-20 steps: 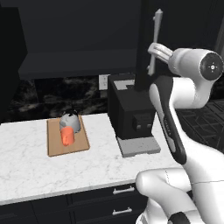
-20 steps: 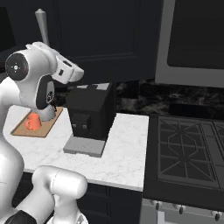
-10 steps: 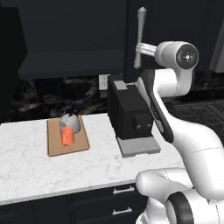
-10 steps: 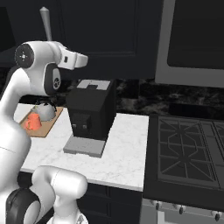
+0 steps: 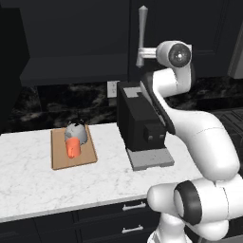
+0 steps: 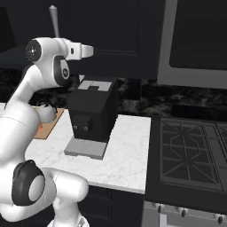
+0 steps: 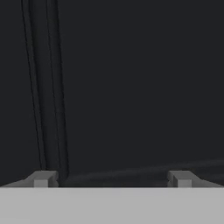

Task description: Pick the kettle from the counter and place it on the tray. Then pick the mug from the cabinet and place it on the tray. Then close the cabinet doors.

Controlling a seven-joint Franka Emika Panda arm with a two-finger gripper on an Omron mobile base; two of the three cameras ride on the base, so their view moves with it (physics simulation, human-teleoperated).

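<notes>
Dark cabinet door (image 7: 131, 87) ahead, arm raised high, hand (image 7: 111, 179) spread wide, empty

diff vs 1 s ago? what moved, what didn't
The arm swung left in the left base view, its hand pushing the cabinet door with the silver bar handle along toward closing. The gripper is open, facing the dark panel. Kettle and mug stayed on the tray.

"Can you make out the mug (image 5: 72, 147)?"

"Just an orange blob on the tray (image 5: 60, 160), overlapping the kettle (image 5: 77, 133); its handle is too small to tell. From the right, the arm probably hides most of the mug."
</notes>
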